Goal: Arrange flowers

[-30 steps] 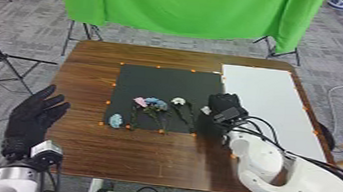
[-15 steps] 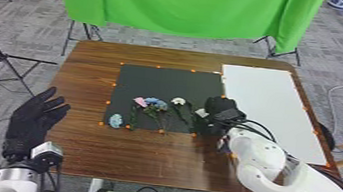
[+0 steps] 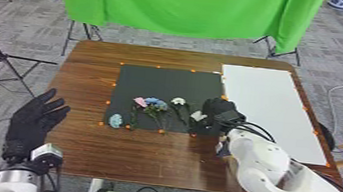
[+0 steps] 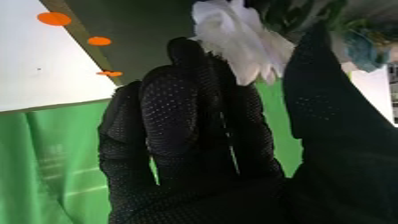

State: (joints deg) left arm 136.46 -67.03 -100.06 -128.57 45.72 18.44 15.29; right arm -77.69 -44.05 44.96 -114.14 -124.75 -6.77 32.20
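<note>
In the head view, the black-gloved left hand (image 3: 30,122) is at the brown wooden tabletop's (image 3: 93,84) left side, fingers apart. Pink (image 3: 140,102), blue (image 3: 156,103) and white (image 3: 178,101) flowers with green stems lie on the black mat (image 3: 147,82) — near the black-gloved right hand (image 3: 220,109).

In the right wrist view, a white ruffled flower (image 4: 233,37) is clamped — between thumb and fingers (image 4: 171,107).

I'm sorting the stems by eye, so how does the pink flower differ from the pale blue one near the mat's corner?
The pink flower lies farther from the robot, while the pale blue flower sits by the near left corner of the black mat. The pink flower's head looks smaller; the pale blue flower's looks longer and fuller. Both lie toward the left part of the mat.
</note>
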